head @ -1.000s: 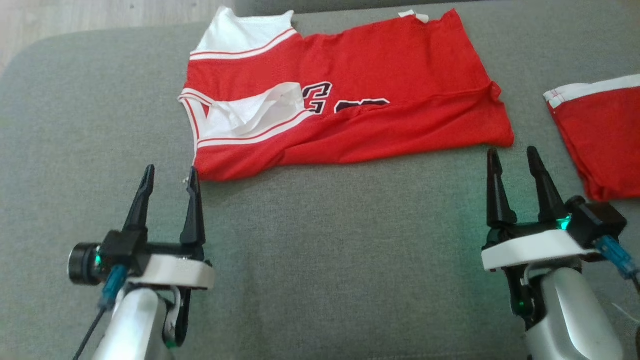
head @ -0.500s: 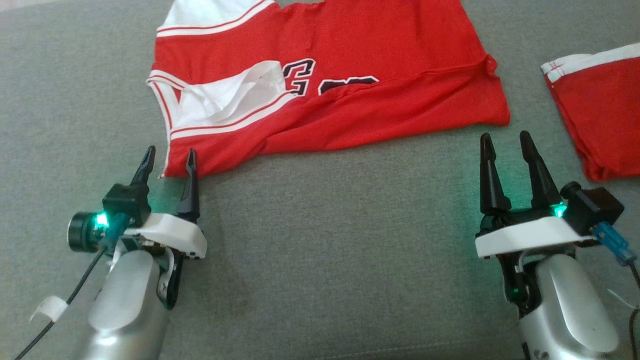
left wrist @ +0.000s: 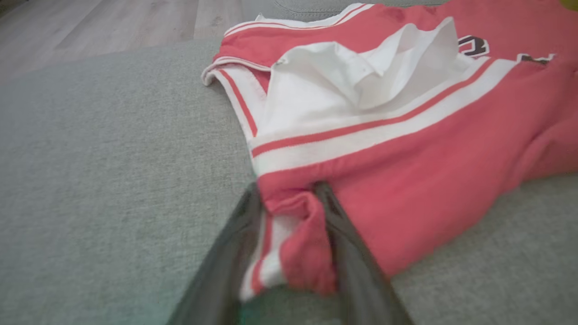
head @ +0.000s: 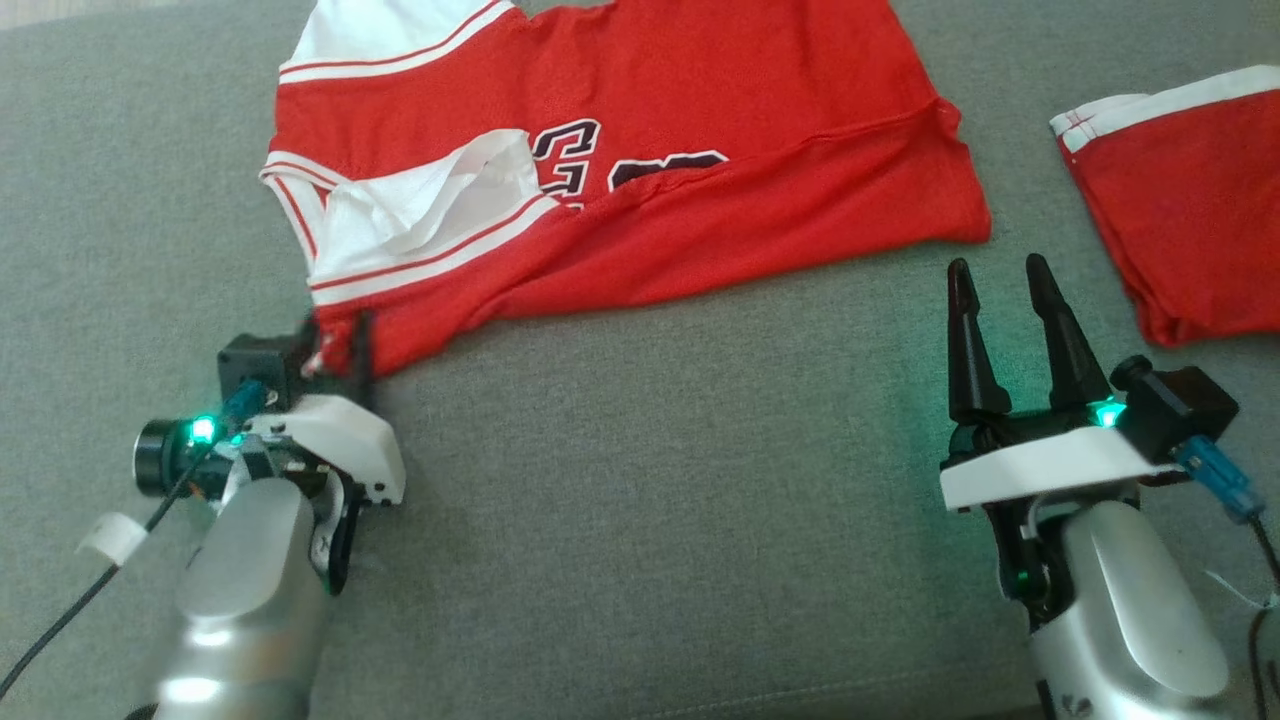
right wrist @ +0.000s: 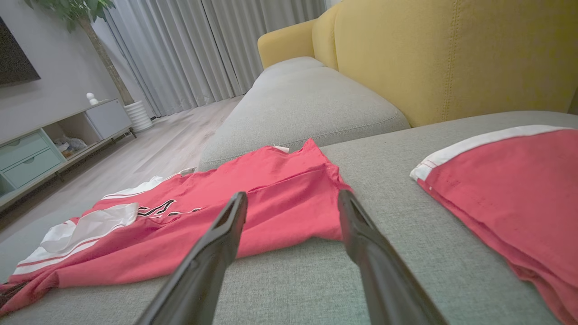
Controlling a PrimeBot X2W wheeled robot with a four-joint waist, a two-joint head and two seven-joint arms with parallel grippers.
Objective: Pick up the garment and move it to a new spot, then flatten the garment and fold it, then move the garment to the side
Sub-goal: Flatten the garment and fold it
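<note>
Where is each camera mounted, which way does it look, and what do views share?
Head view: on the head, facing forward and down at the grey sofa cushion; left gripper, right gripper, forearms show.
Left wrist view: wrist-mounted, looking along its fingers, which pinch a corner of the red jersey.
Right wrist view: wrist-mounted, low across the cushion towards the yellow backrest; open fingers show.
Shared: all three show the red jersey.

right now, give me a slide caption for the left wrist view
Wrist close-up: the left gripper pinches the near corner of the red jersey lying on the grey sofa cushion.
</note>
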